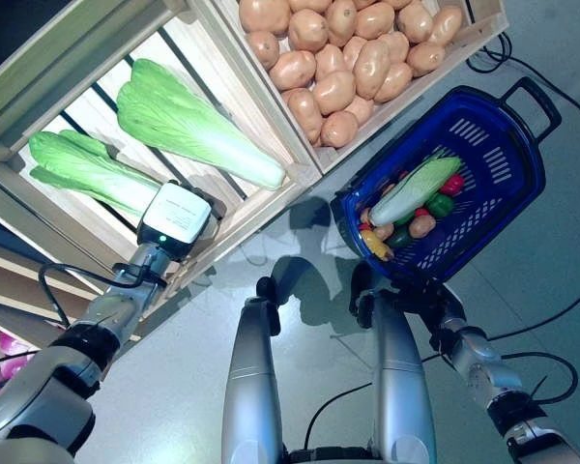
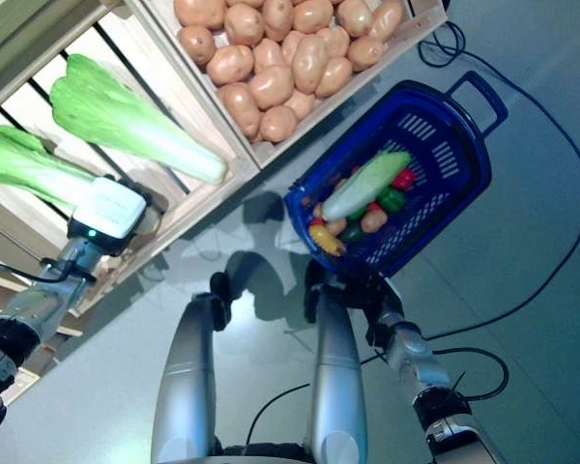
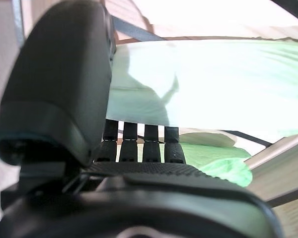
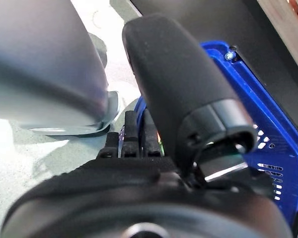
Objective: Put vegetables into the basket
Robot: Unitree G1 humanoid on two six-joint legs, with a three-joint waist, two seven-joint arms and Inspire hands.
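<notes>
The blue basket (image 1: 507,179) stands on the floor to my right. It holds a long pale green cabbage (image 1: 416,190), a yellow corn cob (image 1: 377,244), and small red, green and brown vegetables. My left hand (image 3: 139,171) reaches into the wooden stand's lower crate. Its fingers (image 3: 137,144) are partly bent and lie beside a pale green cabbage (image 3: 223,84), holding nothing. It also shows in the left eye view (image 1: 211,203), between two leafy cabbages (image 1: 198,126). My right hand (image 1: 418,290) waits by the basket's near rim with straight fingers (image 4: 131,136).
The wooden stand (image 1: 304,179), with its slatted crates, runs across the top left, its front edge close to the basket. Grey floor lies between the stand and the basket. The basket's black handle (image 1: 534,97) points away from me.
</notes>
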